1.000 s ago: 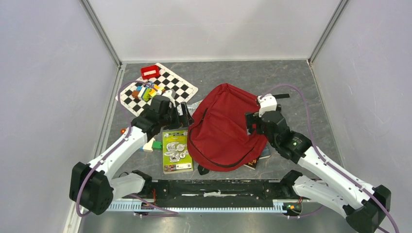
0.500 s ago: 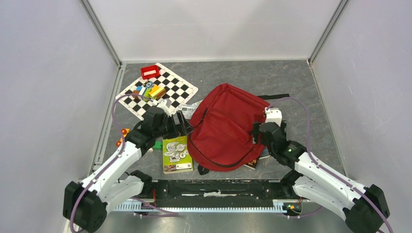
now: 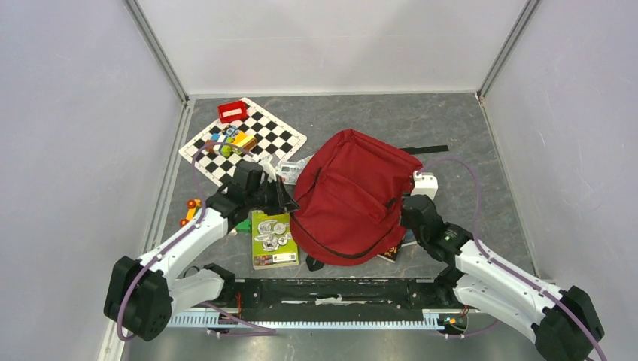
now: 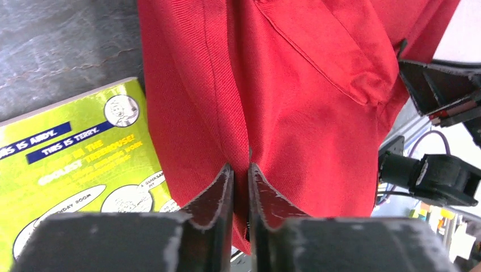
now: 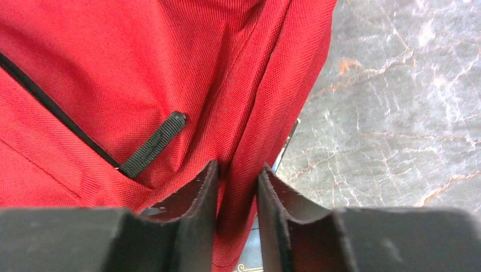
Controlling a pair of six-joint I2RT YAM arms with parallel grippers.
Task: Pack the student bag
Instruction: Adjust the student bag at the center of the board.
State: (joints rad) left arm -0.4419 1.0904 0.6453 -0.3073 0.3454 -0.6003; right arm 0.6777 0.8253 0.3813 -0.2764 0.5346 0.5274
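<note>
The student bag (image 3: 350, 192), a dark-red backpack with black zippers, lies flat in the middle of the table. My left gripper (image 3: 288, 201) is at its left edge. In the left wrist view the left gripper (image 4: 241, 170) is shut on a fold of the bag's fabric (image 4: 295, 102). My right gripper (image 3: 404, 207) is at the bag's right edge. In the right wrist view the right gripper (image 5: 238, 170) pinches a fold of red fabric (image 5: 249, 141), beside a black zipper pull (image 5: 153, 144).
A green book (image 3: 272, 237) lies left of the bag, and a dark book (image 3: 395, 253) pokes out under its near right corner. A checkered mat (image 3: 263, 135) with coloured blocks (image 3: 229, 141) and a small red box (image 3: 232, 110) sits far left. An orange toy (image 3: 188, 210) lies by the left wall.
Both arms have dropped in to the bag's two side edges. Both sets of jaws went from wide open to closed on folds of its red fabric.
</note>
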